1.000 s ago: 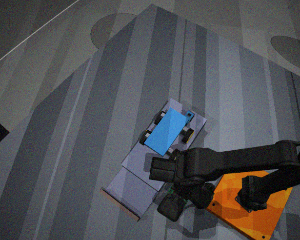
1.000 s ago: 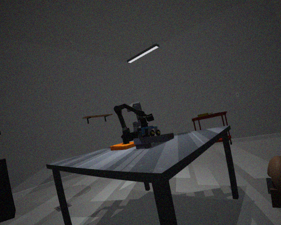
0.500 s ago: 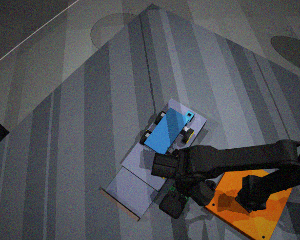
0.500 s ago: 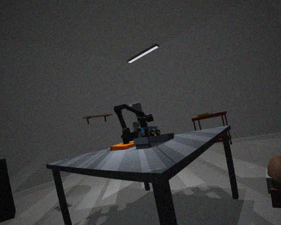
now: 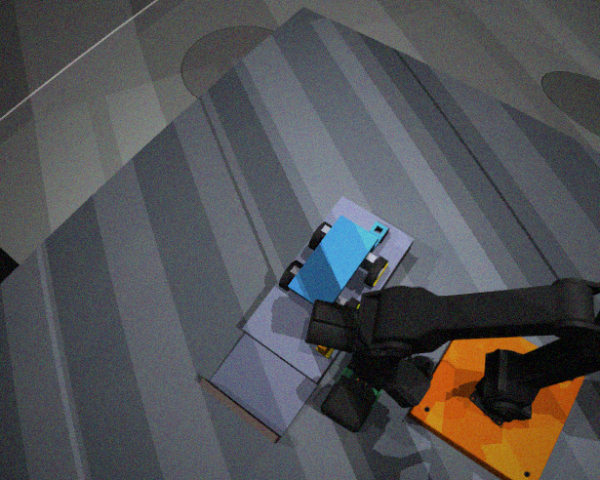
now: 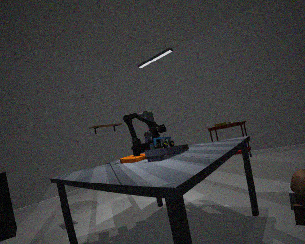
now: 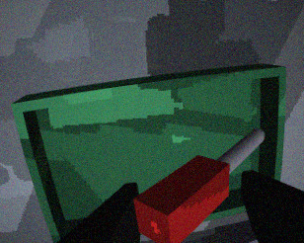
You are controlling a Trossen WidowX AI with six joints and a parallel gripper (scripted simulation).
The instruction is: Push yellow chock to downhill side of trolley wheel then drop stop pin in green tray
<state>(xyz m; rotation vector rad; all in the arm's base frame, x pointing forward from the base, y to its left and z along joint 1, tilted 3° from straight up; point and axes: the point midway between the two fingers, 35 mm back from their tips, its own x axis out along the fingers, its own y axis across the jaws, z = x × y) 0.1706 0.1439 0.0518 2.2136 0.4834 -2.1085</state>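
The green tray point(image 7: 21, 121) point(image 5: 346, 371) lies under my gripper point(image 7: 190, 188), its walls seen in the wrist view. The fingers stand partly open. The stop pin's red head point(image 7: 197, 198) lies loosely between them, by the left finger, with a gap at the right. Its grey rod point(image 7: 247, 145) slants over the tray to the right wall. Whether the pin rests on the tray is unclear. The blue trolley point(image 5: 336, 258) point(image 6: 156, 141) stands on the ramp point(image 5: 259, 387) point(image 6: 160, 153). The yellow chock point(image 5: 324, 350) is mostly hidden by the arm; wheel contact is not visible.
The orange base plate point(image 5: 501, 439) point(image 6: 131, 158) carries the arm beside the ramp. The black arm point(image 5: 491, 315) reaches over the ramp edge near the trolley's lower-right side. A brown strip point(image 5: 240, 411) edges the ramp's lower-left end.
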